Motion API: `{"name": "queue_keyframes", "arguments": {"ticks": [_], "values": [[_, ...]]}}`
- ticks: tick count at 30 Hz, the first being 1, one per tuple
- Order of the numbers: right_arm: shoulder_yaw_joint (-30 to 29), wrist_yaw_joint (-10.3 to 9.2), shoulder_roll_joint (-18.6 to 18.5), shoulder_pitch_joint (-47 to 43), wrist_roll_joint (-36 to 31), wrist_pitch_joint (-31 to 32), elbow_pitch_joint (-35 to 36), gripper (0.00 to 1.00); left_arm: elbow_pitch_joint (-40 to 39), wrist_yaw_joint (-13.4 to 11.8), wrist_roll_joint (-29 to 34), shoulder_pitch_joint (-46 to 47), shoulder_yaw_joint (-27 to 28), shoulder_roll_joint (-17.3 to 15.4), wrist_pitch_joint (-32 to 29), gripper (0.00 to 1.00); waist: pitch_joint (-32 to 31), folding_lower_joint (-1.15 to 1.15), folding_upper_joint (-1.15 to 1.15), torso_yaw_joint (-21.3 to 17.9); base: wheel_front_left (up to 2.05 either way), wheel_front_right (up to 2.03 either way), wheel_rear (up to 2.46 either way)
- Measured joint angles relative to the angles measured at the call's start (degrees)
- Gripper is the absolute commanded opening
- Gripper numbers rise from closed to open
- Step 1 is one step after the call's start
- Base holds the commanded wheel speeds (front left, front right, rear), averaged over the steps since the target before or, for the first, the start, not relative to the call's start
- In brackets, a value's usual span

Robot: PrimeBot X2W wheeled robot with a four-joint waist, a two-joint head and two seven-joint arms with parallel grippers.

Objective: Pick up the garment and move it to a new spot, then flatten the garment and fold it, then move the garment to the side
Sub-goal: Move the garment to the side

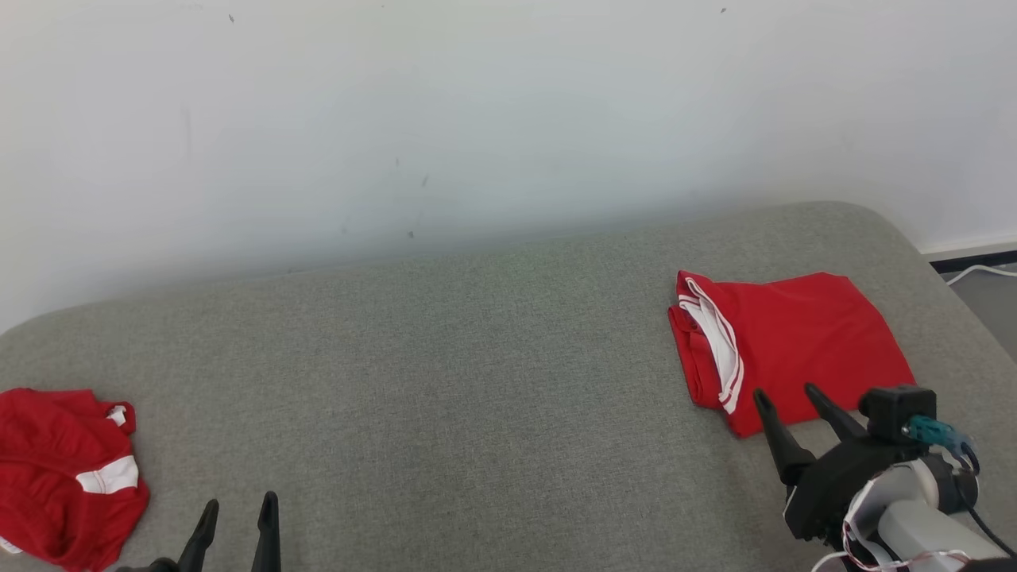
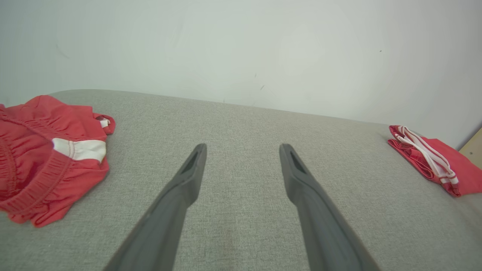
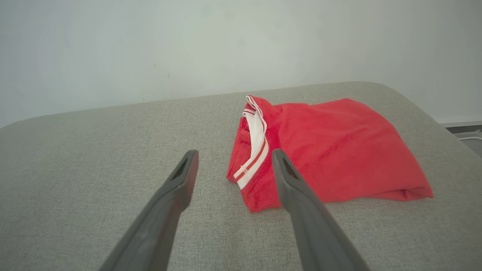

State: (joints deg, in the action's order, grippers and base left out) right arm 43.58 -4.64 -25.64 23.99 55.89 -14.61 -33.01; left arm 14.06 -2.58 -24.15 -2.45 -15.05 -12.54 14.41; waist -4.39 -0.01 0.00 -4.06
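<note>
**One piece folded at right, one heap at left, both grippers empty**

The crumpled red shorts (image 1: 67, 477) sit in a heap at the far left end of the grey padded surface (image 1: 477, 381), waistband bunched and a white panel showing. They are well apart from the folded red garment (image 1: 786, 342), which has white-striped trim and lies flat near the right end. That one looks finished to me: folded and set aside.

The left gripper (image 1: 240, 504) hovers at the near edge, fingers spread with nothing between them, and the shorts are near on its left. The right gripper (image 1: 785, 392) hovers at the folded garment's near corner, fingers also spread and empty.

My read is that you're at the pick-up step for the crumpled shorts. The next move calls for swinging the left gripper onto the heap and pinching a waistband edge, not the bulk. Then carry it to the bare middle stretch, where there's room to flatten. Keep the right arm from snagging the folded piece.
</note>
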Motion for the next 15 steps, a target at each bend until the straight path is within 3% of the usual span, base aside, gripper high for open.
{"name": "queue_keyframes", "arguments": {"ticks": [7, 15], "values": [[-4.7, -1.91, -2.2, -7.3, -3.2, 0.0, 6.7, 1.0, -0.8, -0.5, 0.1, -0.9, 0.0, 0.0, 0.0, 1.0, 0.2, 0.0, 0.0, 0.5, 0.0, 0.0, 0.0], [-8.3, -2.41, -1.9, -10.9, -7.5, 0.0, 13.1, 1.0, -2.3, -1.2, 0.2, -2.2, 1.7, -0.3, 0.0, 1.0, 0.7, 0.01, 0.0, 0.8, 0.0, 0.0, 0.0]]}}
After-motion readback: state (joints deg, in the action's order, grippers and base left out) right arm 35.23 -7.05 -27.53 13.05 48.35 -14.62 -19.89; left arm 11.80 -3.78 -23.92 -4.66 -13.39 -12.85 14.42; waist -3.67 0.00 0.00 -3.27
